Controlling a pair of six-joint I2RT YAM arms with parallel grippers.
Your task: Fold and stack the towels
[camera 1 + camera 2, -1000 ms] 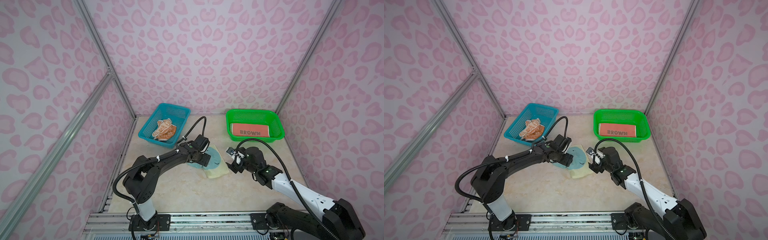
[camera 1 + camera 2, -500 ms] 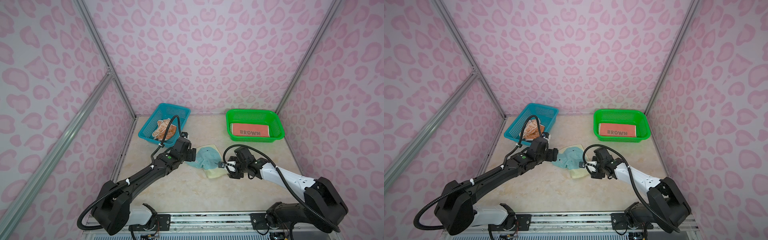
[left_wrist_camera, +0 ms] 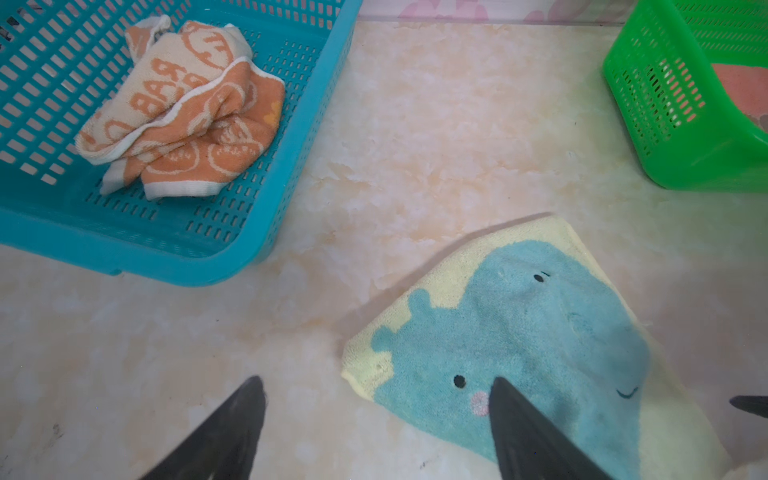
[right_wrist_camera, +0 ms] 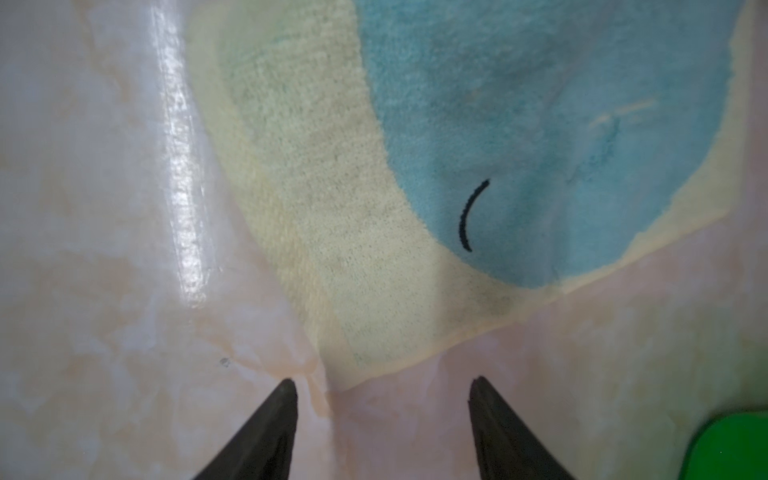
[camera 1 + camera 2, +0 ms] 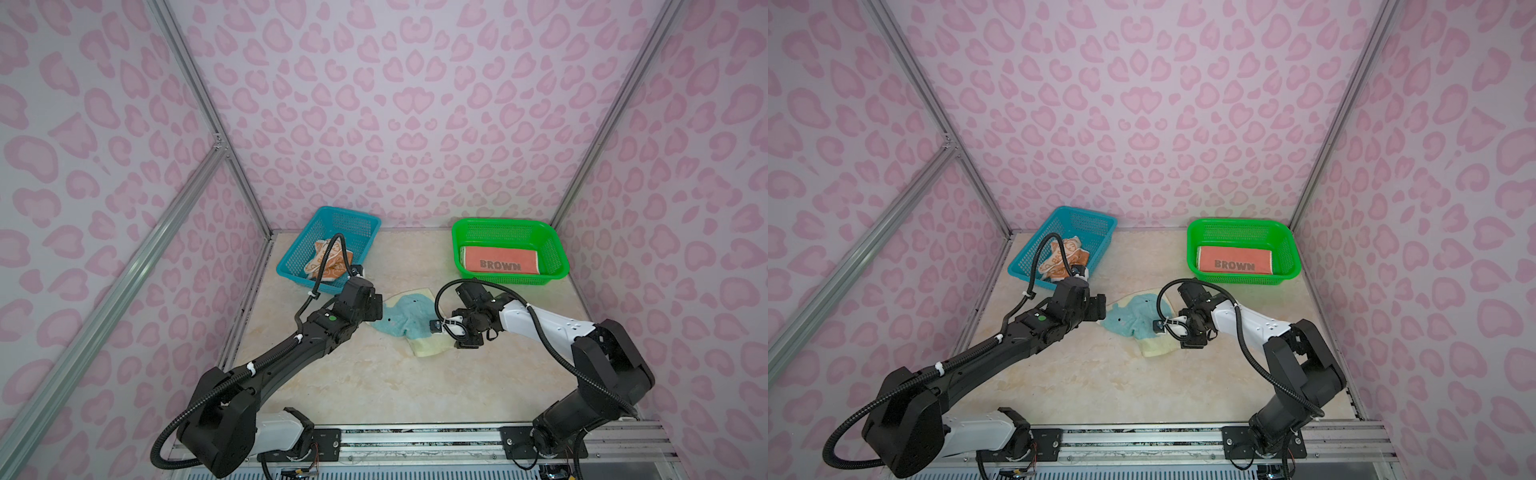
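The whale towel lies spread and slightly rumpled on the middle of the bench, blue face up with its cream border showing toward the near side, apart from both baskets. The left gripper hovers well above the bench at the towel's left edge with its fingers released and wide apart. In the left wrist view one finger is over the whale's face beside the pink cheek and the other is over bare bench, with nothing grasped between them. Neither tip touches the cloth. The right gripper reaches in from the right to the towel's near-right part. In the right wrist view its fingers stand apart over bare bench, just short of the cream corner, and they hold nothing. At the far right, the green basket holds the coral BROWN towel, folded flat into a rectangle with its lettering up. At the far left, the blue basket holds the orange RABBIT towel in a crumpled heap, its printed letters partly readable in the left wrist view. Both top views show the same layout, with the whale towel between the two wrists and the baskets behind them against the far wall.
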